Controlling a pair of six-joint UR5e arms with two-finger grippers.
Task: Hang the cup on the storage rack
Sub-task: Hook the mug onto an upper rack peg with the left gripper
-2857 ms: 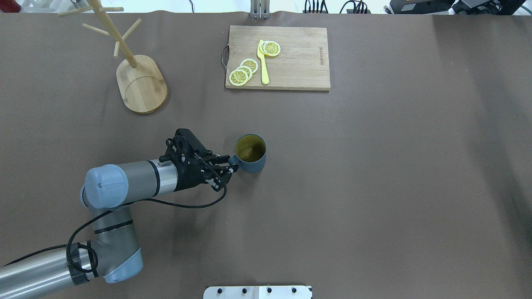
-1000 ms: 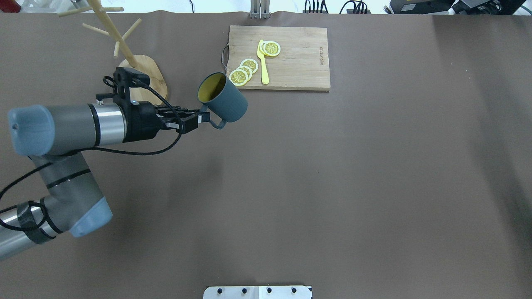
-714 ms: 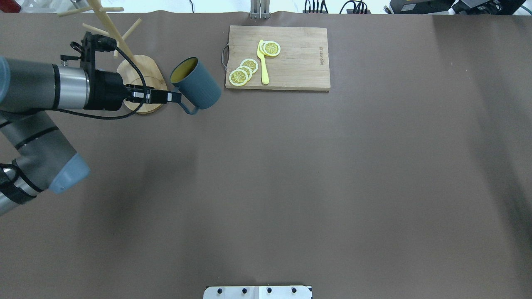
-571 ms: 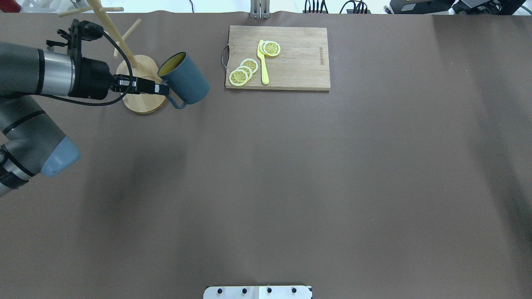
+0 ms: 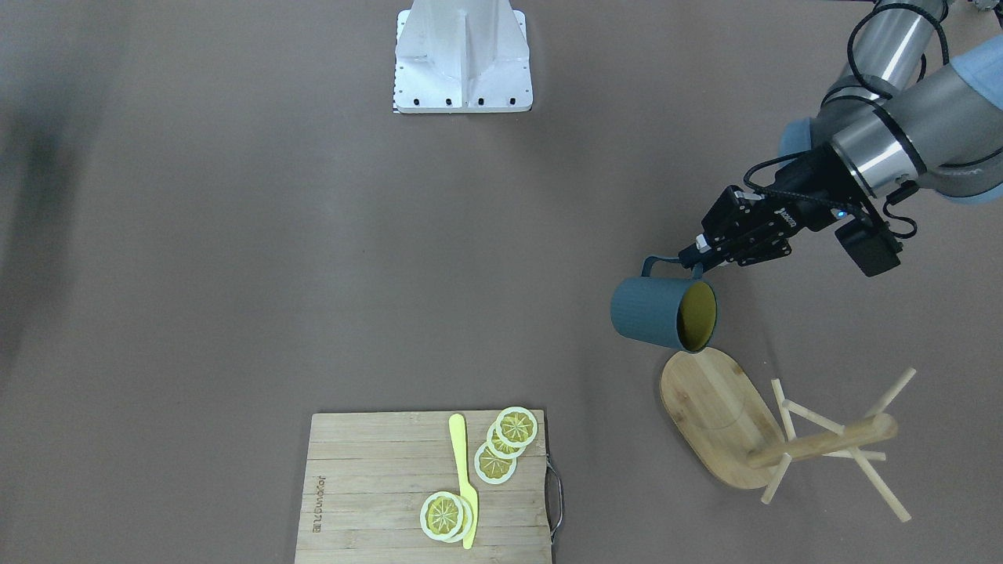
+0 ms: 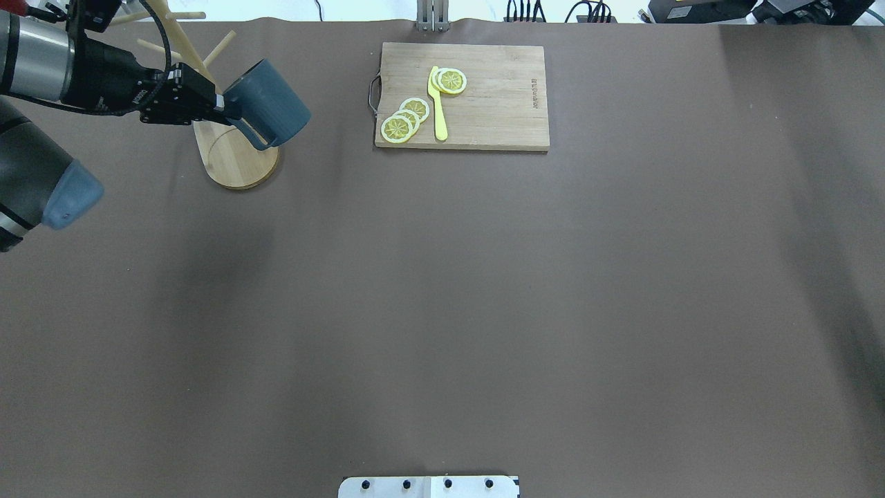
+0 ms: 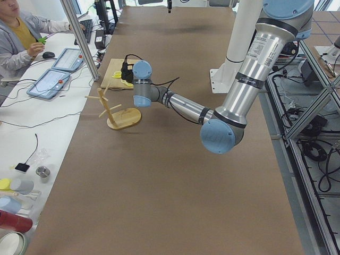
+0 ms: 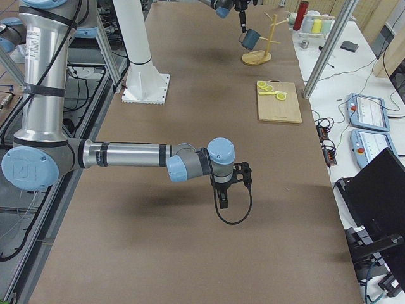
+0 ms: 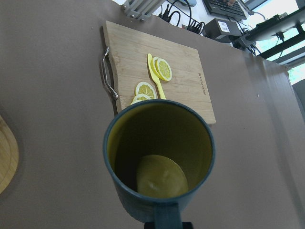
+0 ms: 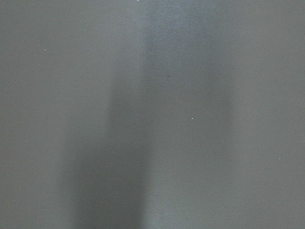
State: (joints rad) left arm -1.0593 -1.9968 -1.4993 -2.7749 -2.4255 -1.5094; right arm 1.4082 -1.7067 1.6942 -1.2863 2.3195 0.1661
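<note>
The slate-blue cup [image 6: 272, 102] hangs tipped on its side in the air, over the near end of the storage rack's oval base [image 6: 235, 158]. My left gripper [image 6: 222, 104] is shut on its loop handle. In the front-facing view the cup [image 5: 654, 312] shows its yellow-olive mouth turned toward the storage rack [image 5: 823, 442], and the left gripper [image 5: 695, 254] holds the handle from above. The left wrist view looks straight into the cup [image 9: 159, 162]. My right gripper [image 8: 223, 196] hangs over bare table in the exterior right view only; it is open.
A wooden cutting board [image 6: 484, 97] with lemon slices [image 6: 404, 119] and a yellow knife [image 6: 438, 104] lies right of the rack. The rack's thin pegs [image 5: 881, 482] stick out at angles around its post. A person [image 7: 16, 37] sits at a side desk.
The left gripper lifted the cup off the table by its handle and carried it left and toward the far edge. The cup has tipped on its side and now hangs at the rack.
</note>
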